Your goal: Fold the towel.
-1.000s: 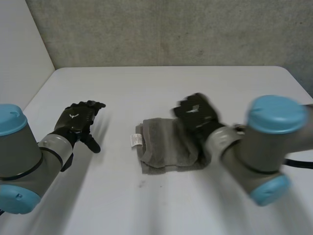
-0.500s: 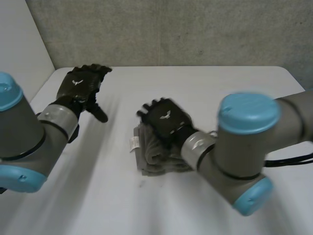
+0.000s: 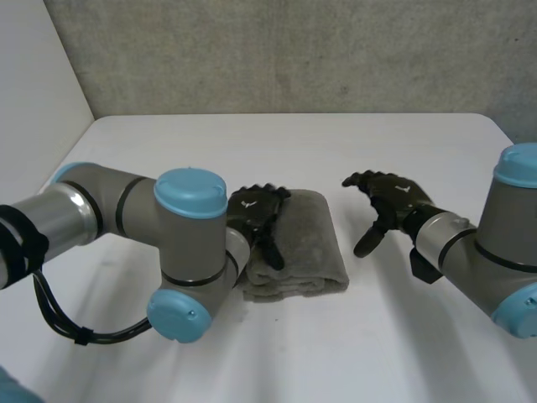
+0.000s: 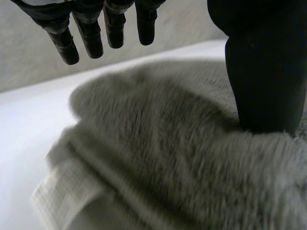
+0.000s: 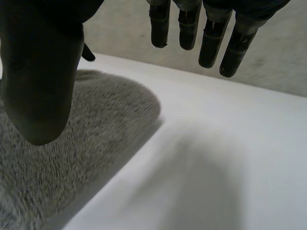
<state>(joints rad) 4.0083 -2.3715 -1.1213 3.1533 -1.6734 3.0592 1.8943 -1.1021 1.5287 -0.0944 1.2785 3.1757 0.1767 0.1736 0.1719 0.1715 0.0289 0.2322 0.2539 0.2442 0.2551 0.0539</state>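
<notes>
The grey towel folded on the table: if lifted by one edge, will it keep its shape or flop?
Probably flop: the towel is soft pile in loose layers, so it would likely unfold. Its fuzzy surface should grip, not slip. On the smooth table, a push would likely slide or bunch it.

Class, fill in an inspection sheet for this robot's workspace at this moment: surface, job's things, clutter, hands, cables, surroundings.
Surface: white table, carrying the towel.
Job's things: grey towel, folded into a thick bundle, mid-table.
Clutter: nothing seen.
Hands: left hand open, at the towel's left edge, thumb resting on the cloth; right hand open, over the table to the right of the towel, apart from it.
Cables: nothing seen beyond the robot's own.
Surroundings: grey wall behind the table; white panel at its left.
</notes>
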